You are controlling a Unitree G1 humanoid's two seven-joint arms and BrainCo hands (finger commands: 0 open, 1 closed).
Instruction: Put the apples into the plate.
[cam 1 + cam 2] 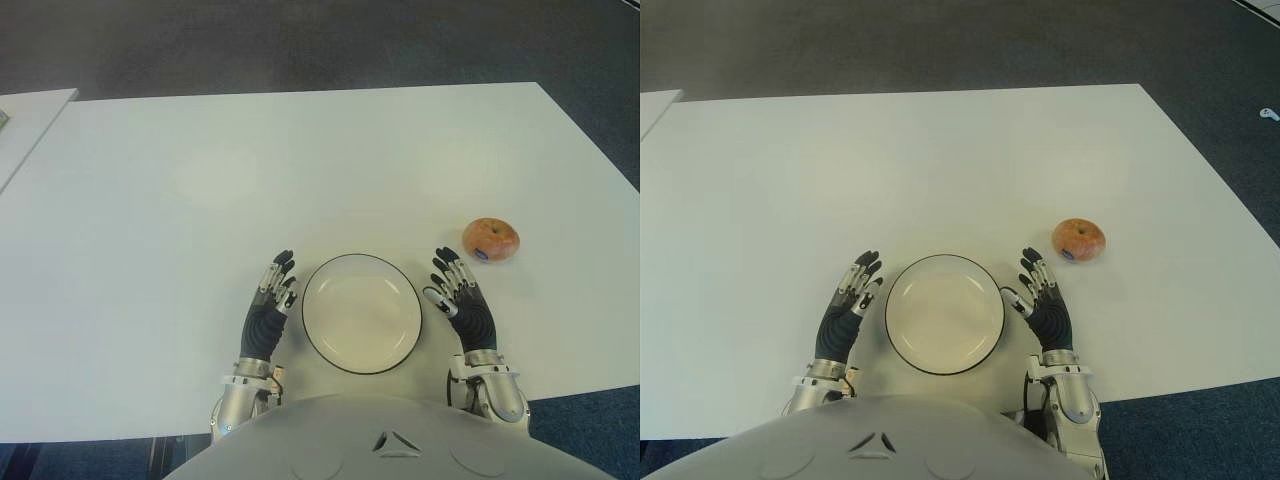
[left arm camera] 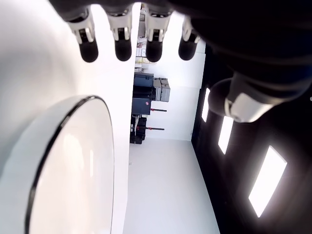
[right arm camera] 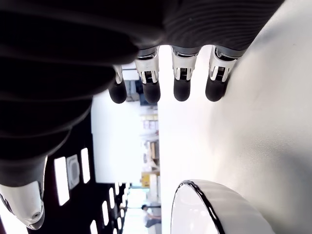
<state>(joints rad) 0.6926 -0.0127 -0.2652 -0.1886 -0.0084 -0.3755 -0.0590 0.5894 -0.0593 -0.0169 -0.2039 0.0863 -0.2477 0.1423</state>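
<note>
One apple [image 1: 490, 240] was all the table [image 1: 200, 180] carried besides the plate [image 1: 361, 313], though the task speaks of apples. It sat bare on the white top at about two o'clock from the plate, apart from the rim, with a small dark sticker on the side facing the robot. The plate held nothing.

Both hands flanked the plate, palms turned inward toward it. The left hand [image 1: 270, 310] showed at nine o'clock of the plate, the right hand [image 1: 462, 300] at three o'clock, each just beside the rim. That even stance looked like a ready pose, with neither arm committed. The right hand stood nearer the apple, which lay just beyond its fingertips at roughly one o'clock, so I judged it the likelier one to reach.

The eye views gave the layout: apple, plate and hands together. The wrist views showed no apple, but they settled what the eye views left small. In the left wrist view the fingers [image 2: 122, 48] hung straight and spread, grasping nothing, with the plate's dark rim close by. The right wrist view showed the same: fingers [image 3: 181, 87] extended and separated, nothing between them.
</note>
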